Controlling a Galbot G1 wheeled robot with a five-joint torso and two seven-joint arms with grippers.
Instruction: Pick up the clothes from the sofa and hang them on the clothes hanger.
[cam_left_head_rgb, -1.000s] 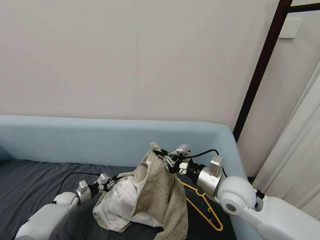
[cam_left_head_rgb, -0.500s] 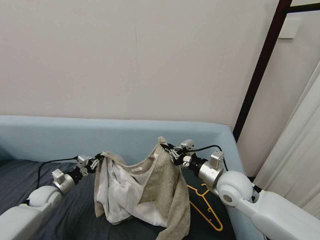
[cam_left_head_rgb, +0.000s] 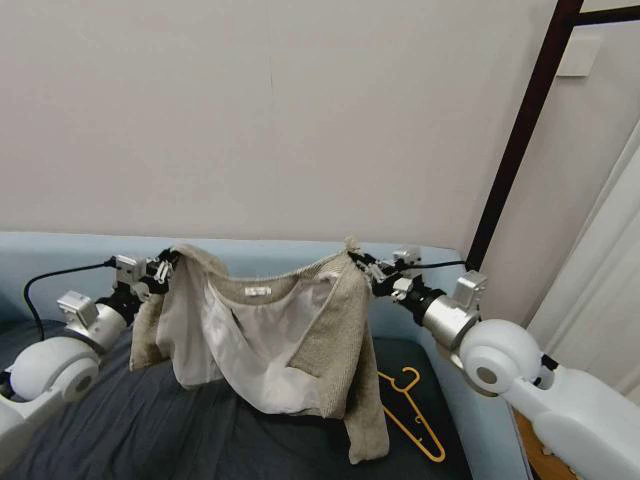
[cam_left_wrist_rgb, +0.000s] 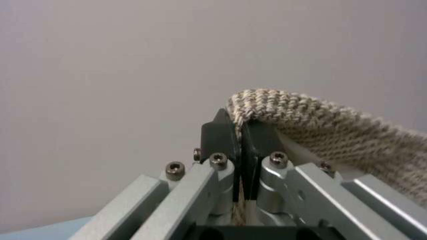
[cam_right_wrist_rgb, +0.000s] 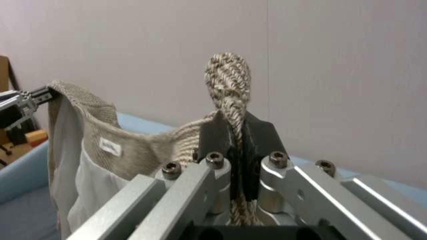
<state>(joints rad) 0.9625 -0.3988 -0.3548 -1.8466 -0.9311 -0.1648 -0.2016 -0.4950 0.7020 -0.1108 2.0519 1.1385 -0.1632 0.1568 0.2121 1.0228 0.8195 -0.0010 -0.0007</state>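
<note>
Left claw (cam_left_head_rgb: 167, 263) and right claw (cam_left_head_rgb: 359, 263) are each pinched shut on a shoulder of the knit cardigan (cam_left_head_rgb: 331, 340). Garment hangs spread between them, over the sofa (cam_left_head_rgb: 260, 258). Yellow hanger (cam_left_head_rgb: 413, 412) lies below right claw.

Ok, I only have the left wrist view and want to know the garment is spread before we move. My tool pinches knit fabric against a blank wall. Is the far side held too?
Observer: Yes, the right tool is shut on the other shoulder of the sweater, level with the left tool.
Operator: Is it off the sofa?
Observer: It hangs spread in front of the sofa backrest. I cannot tell whether the long sleeve touches the seat.
Operator: And the hanger?
Observer: The hanger lies on the seat below the right tool, beside that sleeve.
</note>
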